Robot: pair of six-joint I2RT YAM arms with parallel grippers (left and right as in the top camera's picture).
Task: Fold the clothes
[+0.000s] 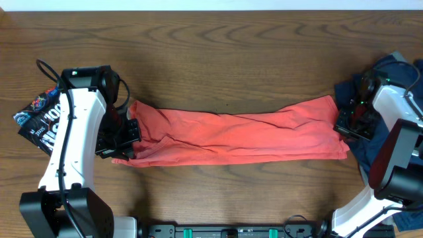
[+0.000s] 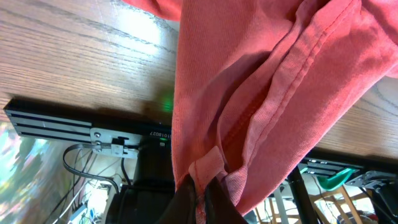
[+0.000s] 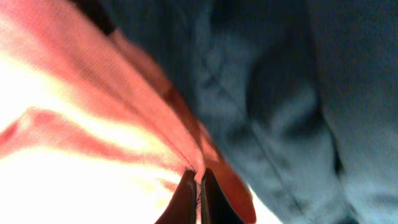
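A red garment [image 1: 238, 135] lies stretched out in a long band across the middle of the table. My left gripper [image 1: 125, 140] is shut on its left end; the left wrist view shows the red cloth [image 2: 261, 93] pinched between the dark fingers [image 2: 202, 199]. My right gripper [image 1: 347, 125] is shut on its right end; the right wrist view shows a fold of red cloth [image 3: 93, 124] caught between the fingers [image 3: 199, 186], with dark blue cloth [image 3: 280, 93] behind it.
A pile of dark blue clothes [image 1: 377, 142] lies at the right edge under my right arm. A black printed bag [image 1: 39, 119] lies at the left edge. The dark arm base rail [image 1: 231, 231] runs along the front edge.
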